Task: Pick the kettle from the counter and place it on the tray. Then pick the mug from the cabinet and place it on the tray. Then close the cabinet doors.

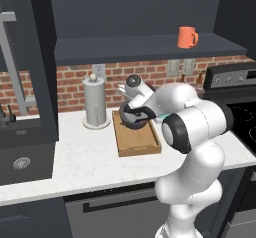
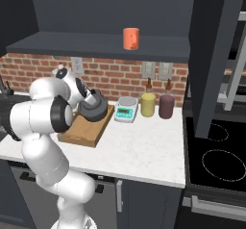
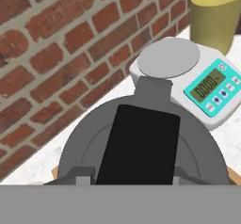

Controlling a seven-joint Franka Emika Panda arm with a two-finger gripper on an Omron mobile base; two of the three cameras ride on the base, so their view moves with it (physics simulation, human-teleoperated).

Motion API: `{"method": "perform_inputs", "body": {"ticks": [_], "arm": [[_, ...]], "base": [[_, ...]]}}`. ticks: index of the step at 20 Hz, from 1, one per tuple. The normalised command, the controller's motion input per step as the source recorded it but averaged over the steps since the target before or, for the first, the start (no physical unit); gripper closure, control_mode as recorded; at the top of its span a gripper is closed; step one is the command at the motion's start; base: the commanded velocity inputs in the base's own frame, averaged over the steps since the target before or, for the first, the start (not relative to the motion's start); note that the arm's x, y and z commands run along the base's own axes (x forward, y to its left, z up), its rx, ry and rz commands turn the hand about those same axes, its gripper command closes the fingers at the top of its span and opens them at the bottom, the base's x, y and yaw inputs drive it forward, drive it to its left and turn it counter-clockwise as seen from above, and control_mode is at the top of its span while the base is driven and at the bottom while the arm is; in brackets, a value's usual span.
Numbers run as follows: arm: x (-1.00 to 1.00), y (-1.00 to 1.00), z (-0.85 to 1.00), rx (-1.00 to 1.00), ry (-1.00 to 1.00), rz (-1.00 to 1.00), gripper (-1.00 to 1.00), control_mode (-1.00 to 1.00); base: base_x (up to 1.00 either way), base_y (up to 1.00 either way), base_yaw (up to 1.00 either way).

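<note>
So the kettle [image 1: 134,118] is sitting over the far end of the tray [image 1: 137,141], right up at the brick-wall side, and from the base views I honestly can't tell if its bottom is fully down on the wood or hanging just above it. The claw [image 1: 136,113] is clamped on the kettle's black top handle, jaws drawn in fairly narrow around it; the hand view looks straight down that handle with the grey lid underneath. Biggest risk I'd guess: letting go while it's a bit high or tilted, so the round body rocks or rolls off the low rim toward the wall. It also sits near the tray's back edge, so a small nudge on release could leave it half on the worktop [image 1: 90,154]. Just beside the tray on the right are the white-and-teal scale [image 2: 126,110] and the yellow-green cup [image 2: 148,105], so a sloppy pull-away could clip those, and the paper-towel roll [image 1: 95,102] stands close on the other side. After that there's the orange mug [image 1: 187,37] up on the cabinet shelf [image 1: 150,49], with 2 open doors [image 2: 216,55] hanging right where the arm has to swing, so that's another bump waiting to happen.
</note>
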Motion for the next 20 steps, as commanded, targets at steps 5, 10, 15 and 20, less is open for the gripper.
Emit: {"method": "perform_inputs", "body": {"ticks": [5,10,15,20], "arm": [[0.17,0.05,-0.18,0.00,0.02,0.00,1.00,-1.00],[0.09,0.00,-0.20,0.00,0.02,0.00,1.00,-1.00],[0.04,-0.01,-0.28,0.00,0.02,0.00,1.00,-1.00],[0.03,-0.06,-0.35,0.00,0.01,0.00,-1.00,-1.00]], "base": [[0.00,0.00,0.00],[0.00,0.00,0.00],[0.00,0.00,0.00],[0.00,0.00,0.00]]}}
